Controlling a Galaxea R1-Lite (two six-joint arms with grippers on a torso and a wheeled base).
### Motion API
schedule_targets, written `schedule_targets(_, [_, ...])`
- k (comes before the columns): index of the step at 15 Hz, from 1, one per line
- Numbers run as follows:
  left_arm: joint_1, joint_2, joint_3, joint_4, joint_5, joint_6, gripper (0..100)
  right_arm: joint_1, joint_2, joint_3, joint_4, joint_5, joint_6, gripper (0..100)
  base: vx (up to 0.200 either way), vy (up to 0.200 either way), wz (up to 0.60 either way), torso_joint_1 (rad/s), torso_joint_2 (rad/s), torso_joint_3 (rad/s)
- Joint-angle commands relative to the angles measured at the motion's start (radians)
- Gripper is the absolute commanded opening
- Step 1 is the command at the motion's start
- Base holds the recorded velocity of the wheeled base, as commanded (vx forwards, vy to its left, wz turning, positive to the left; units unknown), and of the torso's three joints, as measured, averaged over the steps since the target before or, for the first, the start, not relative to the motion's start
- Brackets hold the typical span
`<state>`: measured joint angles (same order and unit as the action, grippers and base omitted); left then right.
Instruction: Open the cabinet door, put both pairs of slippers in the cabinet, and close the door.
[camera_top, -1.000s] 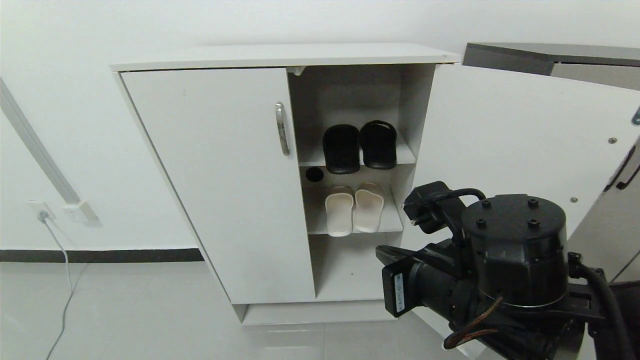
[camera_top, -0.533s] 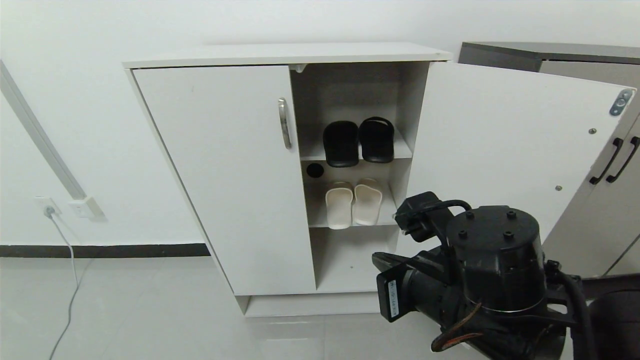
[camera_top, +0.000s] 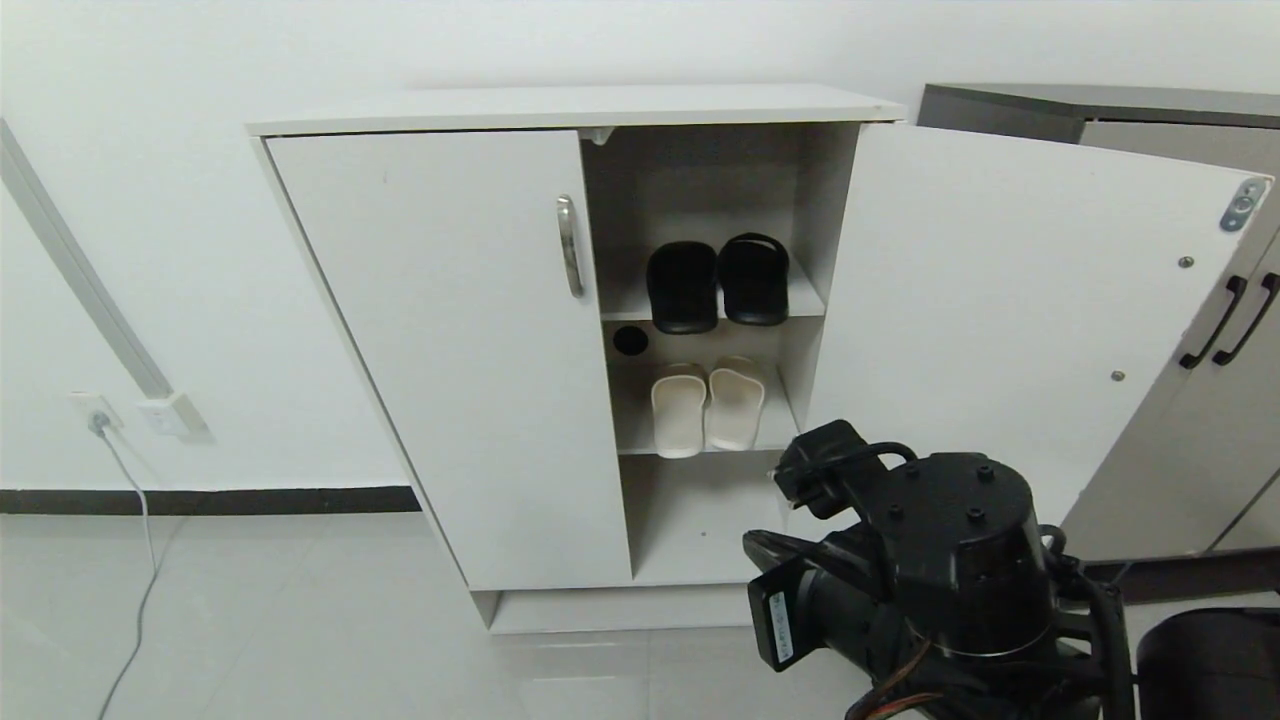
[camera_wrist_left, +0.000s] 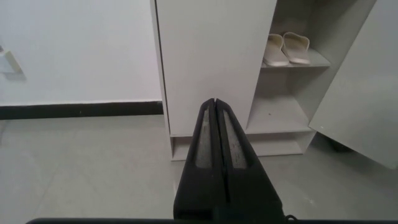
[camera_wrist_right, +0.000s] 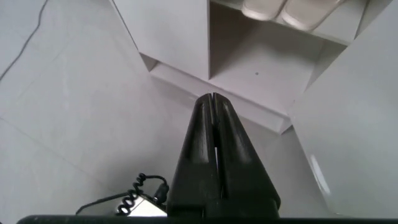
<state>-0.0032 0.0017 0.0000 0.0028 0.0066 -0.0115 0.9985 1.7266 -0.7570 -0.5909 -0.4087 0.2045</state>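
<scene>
So both pairs are in the cabinet (camera_top: 430, 330): black slippers (camera_top: 718, 283) up top, white slippers (camera_top: 708, 408) 1 shelf down. The right arm (camera_top: 940, 570) has sunk lower. Left gripper (camera_wrist_left: 214, 102) and right gripper (camera_wrist_right: 215, 96) are pinched closed, empty. The right door (camera_top: 1000, 300) hangs wide, so only closing's left.

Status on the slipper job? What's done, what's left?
Done: right door is open; black slippers sit on the upper shelf, white slippers on the lower shelf. In hand: nothing; left gripper and right gripper have jaws shut, empty. Left: close that door.
</scene>
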Motion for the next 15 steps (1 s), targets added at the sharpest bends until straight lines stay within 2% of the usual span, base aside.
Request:
schedule_targets(1, [0.000,0.001,0.000,0.000,0.000,-0.001,0,0.008,0.011,0.007,0.000,-0.001,0.000,0,0.000,0.000,0.00,0.000,0.00,0.000])
schedule_targets(7, [0.000,0.001,0.000,0.000,0.001,-0.001,0,0.008,0.011,0.019,-0.014,-0.002,0.000,0,0.000,0.000,0.00,0.000,-0.01,-0.011])
schedule_targets(11, [0.000,0.001,-0.002,0.000,0.001,-0.001,0,0.008,0.021,0.019,-0.014,-0.001,0.000,0,0.000,0.000,0.00,0.007,-0.21,-0.321])
schedule_targets(15, [0.000,0.001,0.000,0.000,0.000,-0.001,0,0.014,0.021,0.021,-0.015,-0.004,0.000,0,0.000,0.000,0.00,0.044,-0.53,-0.375])
